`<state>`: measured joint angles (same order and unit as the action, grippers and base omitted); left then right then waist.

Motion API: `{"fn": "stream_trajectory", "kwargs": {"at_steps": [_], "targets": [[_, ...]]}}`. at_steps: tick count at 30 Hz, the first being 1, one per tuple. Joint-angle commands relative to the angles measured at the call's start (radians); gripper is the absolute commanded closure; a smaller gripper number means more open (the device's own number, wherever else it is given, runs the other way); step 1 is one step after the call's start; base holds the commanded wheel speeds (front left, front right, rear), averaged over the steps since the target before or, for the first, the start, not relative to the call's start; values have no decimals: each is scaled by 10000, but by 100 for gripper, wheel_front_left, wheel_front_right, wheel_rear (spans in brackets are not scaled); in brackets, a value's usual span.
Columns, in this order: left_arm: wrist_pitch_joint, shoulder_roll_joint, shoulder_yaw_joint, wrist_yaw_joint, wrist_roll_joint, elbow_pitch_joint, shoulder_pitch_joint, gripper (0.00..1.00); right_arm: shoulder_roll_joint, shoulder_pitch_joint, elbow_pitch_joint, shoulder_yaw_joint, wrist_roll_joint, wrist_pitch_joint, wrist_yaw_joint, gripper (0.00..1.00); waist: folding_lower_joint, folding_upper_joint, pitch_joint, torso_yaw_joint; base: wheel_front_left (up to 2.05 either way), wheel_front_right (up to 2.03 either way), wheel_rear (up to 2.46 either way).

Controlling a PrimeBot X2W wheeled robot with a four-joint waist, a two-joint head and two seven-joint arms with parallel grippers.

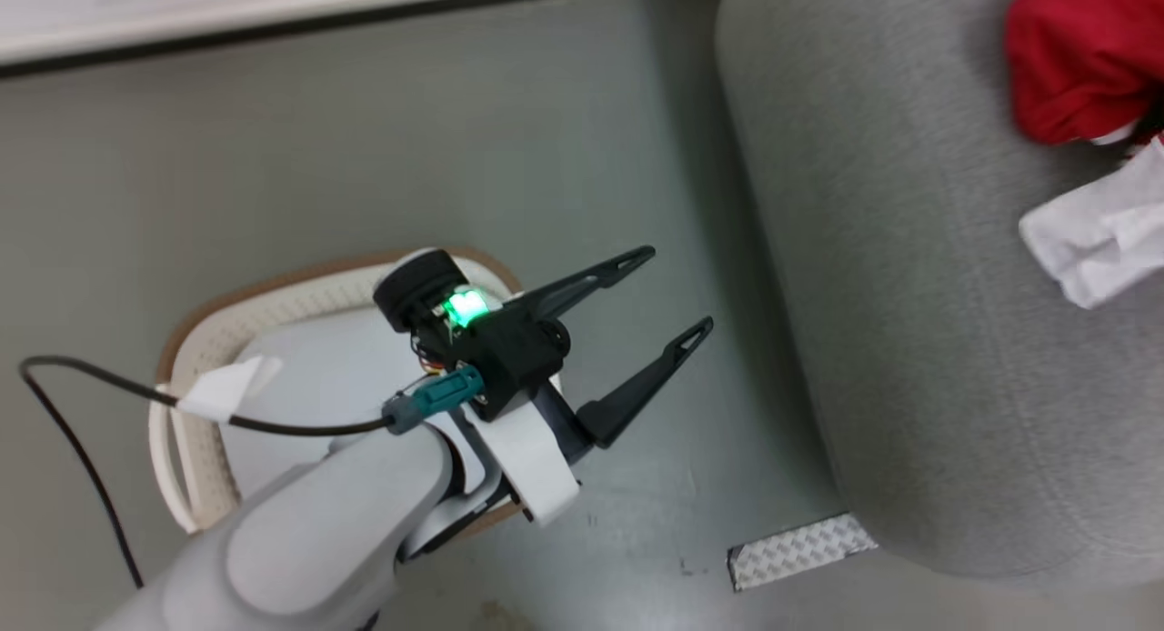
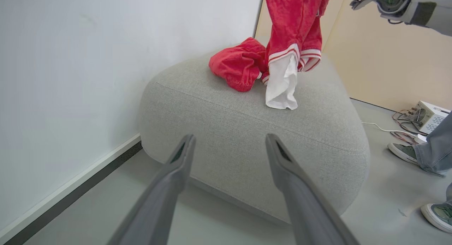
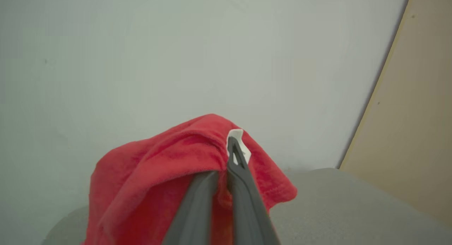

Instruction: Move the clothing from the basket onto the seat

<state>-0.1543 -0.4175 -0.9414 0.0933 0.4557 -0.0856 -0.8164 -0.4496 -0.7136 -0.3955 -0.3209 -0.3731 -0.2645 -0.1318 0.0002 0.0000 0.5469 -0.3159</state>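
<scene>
My left gripper (image 1: 679,288) hangs open and empty over the floor, between the basket (image 1: 273,290) and the seat (image 1: 909,295). The left wrist view has its fingers (image 2: 230,139) spread wide, pointing at the grey seat (image 2: 247,132). One plain red piece of clothing (image 2: 236,66) lies on the seat top. A second red garment with white trim and striped cuffs (image 2: 293,29) hangs from above, its white end (image 2: 280,86) touching the seat. My right gripper (image 3: 226,156) is shut on that red clothing (image 3: 159,167) above the seat (image 3: 335,209).
A flat pale pad (image 1: 336,376) lies in the basket. A wall and dark baseboard (image 2: 70,195) run along the seat's left. A person's shoes (image 2: 406,151) and an electronics box with cables (image 2: 427,114) stand on the floor right of the seat. A metal plate (image 1: 800,549) lies on the floor.
</scene>
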Motion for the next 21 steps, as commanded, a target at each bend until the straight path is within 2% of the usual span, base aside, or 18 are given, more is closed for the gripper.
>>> {"fn": "stream_trajectory", "kwargs": {"at_steps": [1, 7, 17, 18, 20, 21], "targets": [[-32, -56, 38, 10, -95, 87, -123, 0, -96, -159, -193, 70, -53, 7, 23, 100, -2, 0, 436, 287, 0, 0, 0], [-101, 44, -5, 40, -166, 250, -406, 0, -481, -785, -1905, 927, -76, 192, 25, 100, -2, 0, 926, 490, 0, 0, 0], [-424, 358, -187, 101, -122, -28, -558, 0, -1009, -1356, -4102, 2432, -255, 1749, 25, 100, -2, 0, 946, 736, 0, 0, 0], [-457, 368, -189, 100, -89, -101, -528, 0, -1062, -1397, -4272, 2562, -288, 1883, 25, 89, -2, 0, 872, 759, 0, 0, 0], [-545, 380, -181, 90, -49, -243, -439, 0, -1134, -1469, -4474, 2803, -310, 1979, 25, 57, -2, 0, 676, 781, 0, 0, 0], [-599, 396, -173, 74, -13, -305, -383, 0, -1168, -1486, -4571, 2930, -349, 2004, 25, 32, -2, 0, 554, 781, 0, 0, 0]]}}
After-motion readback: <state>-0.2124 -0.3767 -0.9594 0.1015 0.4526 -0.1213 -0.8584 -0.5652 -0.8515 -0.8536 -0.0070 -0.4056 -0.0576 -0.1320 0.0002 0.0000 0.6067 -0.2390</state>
